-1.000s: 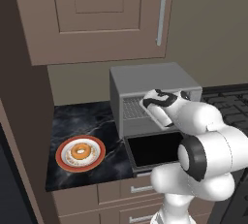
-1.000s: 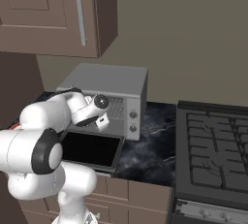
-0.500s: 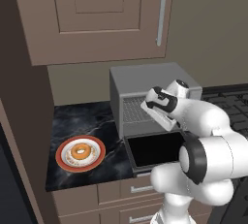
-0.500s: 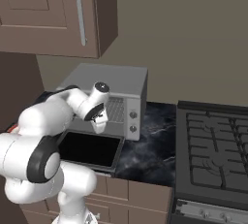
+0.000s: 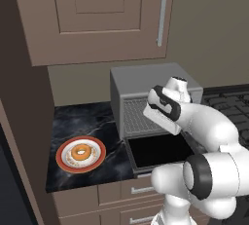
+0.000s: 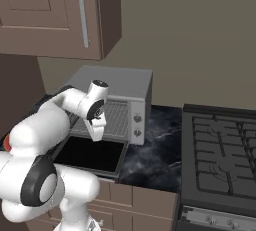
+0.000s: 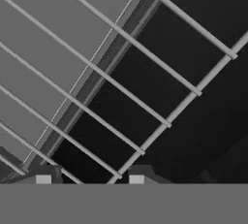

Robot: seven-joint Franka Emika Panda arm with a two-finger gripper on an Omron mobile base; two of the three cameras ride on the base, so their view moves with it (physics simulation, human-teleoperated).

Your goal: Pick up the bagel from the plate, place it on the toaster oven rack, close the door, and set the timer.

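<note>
1. The small golden-orange ring-shaped bagel (image 5: pixel 80 152) lay in the middle of the round plate with the red-orange rim (image 5: pixel 62 163), on the black marbled counter (image 5: pixel 82 121) to the left of the grey boxy toaster oven (image 5: pixel 146 80).
2. The wide door with the dark glass window (image 5: pixel 160 149) hung open, folded flat out toward the robot from the front of the oven; in the right base view the same door (image 6: pixel 95 153) lay level in front of the cavity.
3. The flat toaster oven rack of thin silver wires (image 5: pixel 133 117) sat partly slid out of the cavity, and the hand view looked closely down on its wires (image 7: pixel 126 99), with its front edge bar running diagonally over the dark glass.
4. The white arm's two-finger gripper (image 7: pixel 89 179) stood close over the rack's front edge, the hand (image 6: pixel 97 125) poised at the oven's mouth above the door.
5. Its two dark finger tips (image 7: pixel 42 177) stood slightly apart with only rack wire seen between them; whether they pinched a wire I could not tell.
6. Brown cabinet doors (image 5: pixel 97 14) hung above, and a black stove (image 6: pixel 220 160) stood to the right.
</note>
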